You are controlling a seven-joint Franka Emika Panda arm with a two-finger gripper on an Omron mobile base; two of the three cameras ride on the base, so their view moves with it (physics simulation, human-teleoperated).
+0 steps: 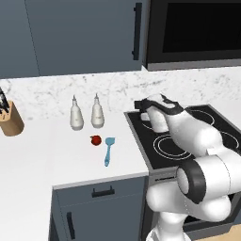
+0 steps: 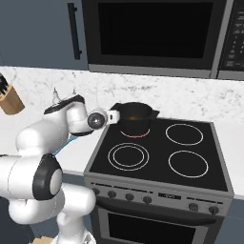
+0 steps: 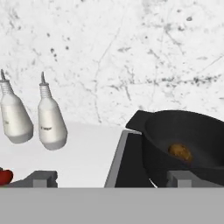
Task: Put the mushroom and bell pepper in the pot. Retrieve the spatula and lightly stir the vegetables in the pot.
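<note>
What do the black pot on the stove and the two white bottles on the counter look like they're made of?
The pot looks like matte black metal, perhaps cast iron or coated: dull, dark walls with hardly any reflection. The two white bottles look like glazed ceramic or smooth plastic, with soft highlights on rounded bodies and greyish, ridged spouts, maybe metal. Being rendered, the look leaves it open.

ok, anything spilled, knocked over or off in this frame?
Nothing stands out. The mushroom lies in the pot on the stove; the bell pepper and spatula lie apart on the counter; both bottles stand upright.
</note>
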